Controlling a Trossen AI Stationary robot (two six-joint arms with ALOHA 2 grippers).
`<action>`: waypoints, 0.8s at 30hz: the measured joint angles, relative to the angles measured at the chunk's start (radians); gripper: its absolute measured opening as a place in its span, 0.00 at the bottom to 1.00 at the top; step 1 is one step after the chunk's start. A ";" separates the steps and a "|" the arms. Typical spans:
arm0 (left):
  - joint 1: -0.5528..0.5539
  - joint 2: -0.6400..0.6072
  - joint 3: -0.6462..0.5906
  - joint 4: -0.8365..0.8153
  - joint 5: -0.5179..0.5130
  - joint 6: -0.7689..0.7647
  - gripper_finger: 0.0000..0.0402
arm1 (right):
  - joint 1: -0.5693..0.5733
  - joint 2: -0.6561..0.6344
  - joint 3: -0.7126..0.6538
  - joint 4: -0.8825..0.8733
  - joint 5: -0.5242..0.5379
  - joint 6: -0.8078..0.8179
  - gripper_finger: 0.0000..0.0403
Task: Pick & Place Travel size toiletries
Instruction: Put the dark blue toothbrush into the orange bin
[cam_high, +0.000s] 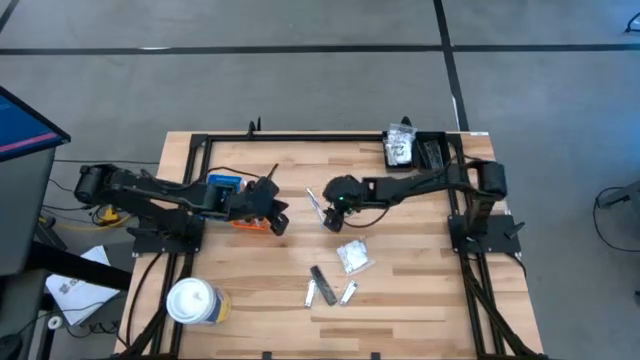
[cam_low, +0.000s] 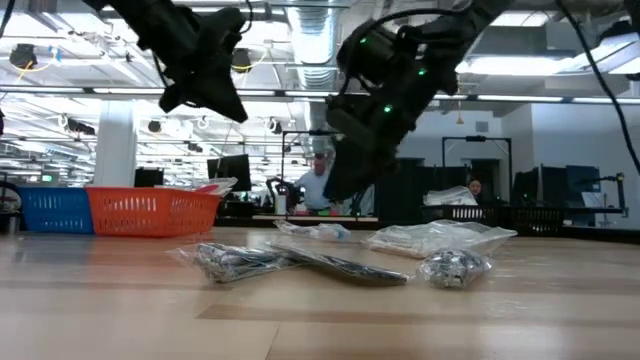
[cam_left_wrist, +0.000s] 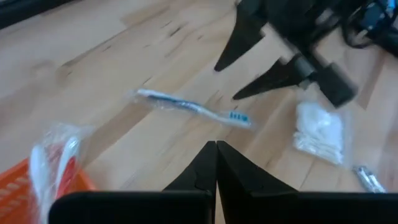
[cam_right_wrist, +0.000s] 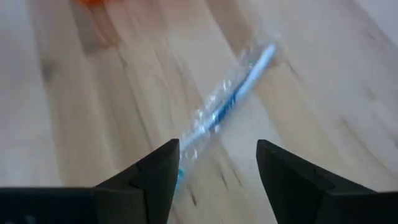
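- R gripper (cam_high: 330, 222) hangs over mid-table w/ fingers spread apart, nothing between them; blue/white wrapped toothbrush (cam_right_wrist: 231, 99) lies on the wood right below it, also seen at (cam_high: 314, 203)
- L gripper (cam_high: 279, 222) sits off the table beside the orange tray (cam_high: 250, 222), fingers pressed together, empty
- Blue tray (cam_high: 225, 183) just behind the orange one
- Clear packet w/ white contents (cam_high: 354, 257) lies near table centre, towards the front
- Dark grey stick (cam_high: 322, 282) plus two small pale wrapped pcs beside it, near front edge
- More packets (cam_high: 400, 148) piled at far R corner
- White lidded cup (cam_high: 190, 301) front L
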 joint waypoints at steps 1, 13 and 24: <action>-0.005 0.002 0.001 0.013 0.000 0.000 0.00 | 0.003 0.033 0.032 -0.008 0.000 0.003 0.52; -0.030 0.005 0.001 0.102 0.026 0.074 0.00 | 0.004 0.208 0.165 -0.095 0.077 0.025 0.59; -0.031 0.005 0.002 0.143 0.032 0.107 0.00 | -0.007 0.240 0.198 -0.159 0.069 0.000 0.25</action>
